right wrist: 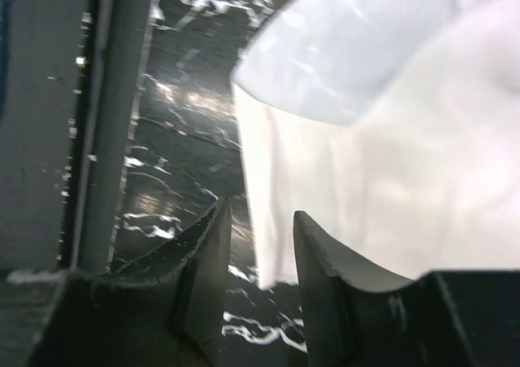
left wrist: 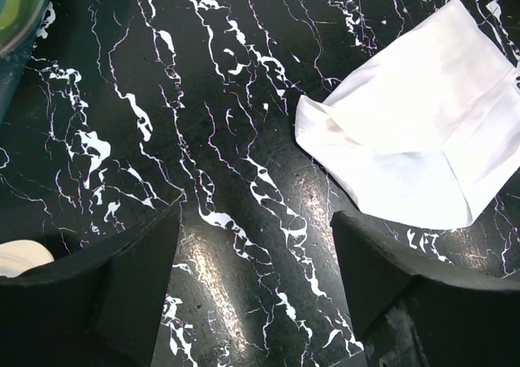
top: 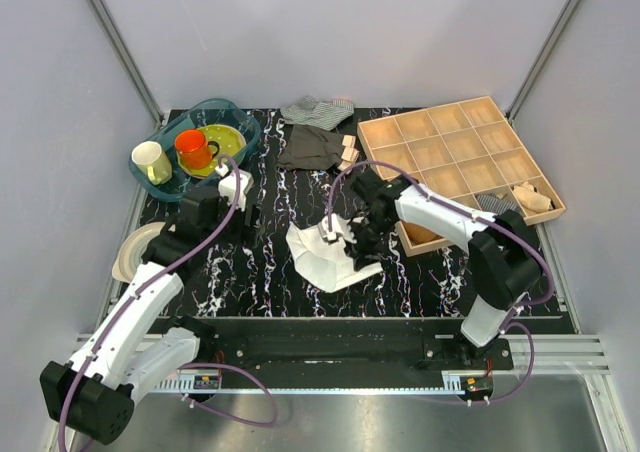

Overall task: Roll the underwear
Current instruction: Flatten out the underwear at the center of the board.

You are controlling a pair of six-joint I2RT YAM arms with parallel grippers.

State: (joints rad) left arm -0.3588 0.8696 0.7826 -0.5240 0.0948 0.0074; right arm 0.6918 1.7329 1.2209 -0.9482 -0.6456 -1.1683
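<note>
The underwear (top: 322, 260) is thin matt white cloth, the table (top: 425, 284) glossy black marble-patterned

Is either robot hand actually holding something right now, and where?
Nothing held, it seems: left gripper open above table; right gripper has its jaws apart at the underwear edge.

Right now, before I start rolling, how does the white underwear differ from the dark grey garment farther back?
The underwear is white, while the dark grey garment is charcoal. The underwear lies mid-table, close to the arms; the dark grey garment sits farther back, next to the striped cloth. The underwear has one flap folded over itself; no such fold shows on the dark grey garment. Both are soft cloth on the black marbled table.
</note>
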